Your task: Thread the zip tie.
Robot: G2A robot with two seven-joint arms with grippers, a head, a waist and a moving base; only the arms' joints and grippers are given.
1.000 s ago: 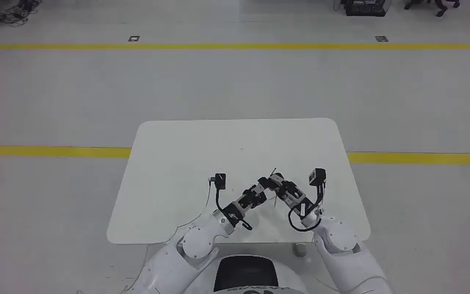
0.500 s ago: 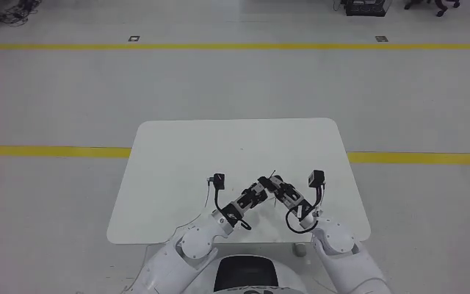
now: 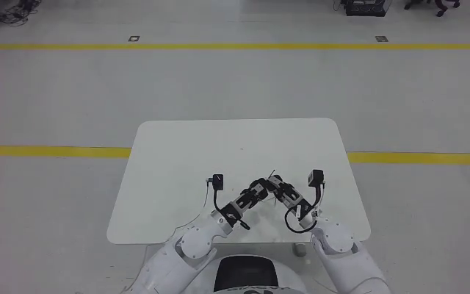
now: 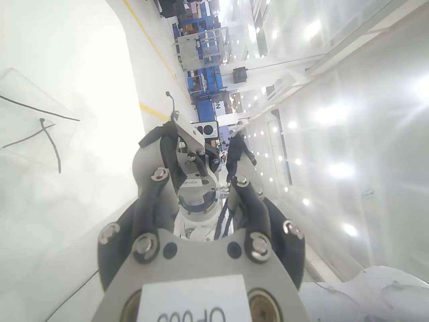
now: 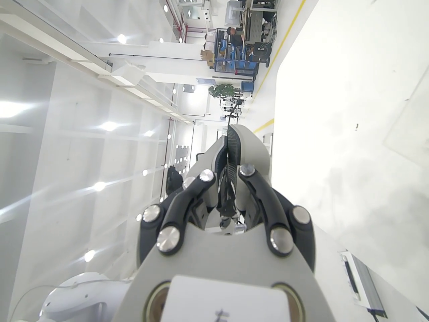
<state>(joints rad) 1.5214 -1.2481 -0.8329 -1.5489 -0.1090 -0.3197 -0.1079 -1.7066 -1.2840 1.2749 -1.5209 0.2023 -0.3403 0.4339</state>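
Observation:
A thin black zip tie (image 3: 272, 175) sticks up from my right gripper (image 3: 272, 184), which is shut on it above the front middle of the white table (image 3: 220, 147). In the right wrist view the zip tie (image 5: 235, 107) juts out past the closed gripper (image 5: 229, 132). My left gripper (image 3: 258, 189) is right beside it, tip to tip. The left wrist view has the left gripper (image 4: 194, 142) open, its black fingers (image 4: 156, 142) spread on either side of the right gripper (image 4: 196, 165). The zip tie (image 4: 171, 103) rises there, head end up.
A clear plastic bag (image 4: 37, 115) with loose black zip ties (image 4: 50, 139) lies on the table below the grippers. A flat grey device (image 5: 363, 278) sits near the table's front edge by the right arm. The floor beyond has yellow lines (image 3: 235, 46).
Both arms have barely moved. The right gripper still holds the zip tie; the left is closing.

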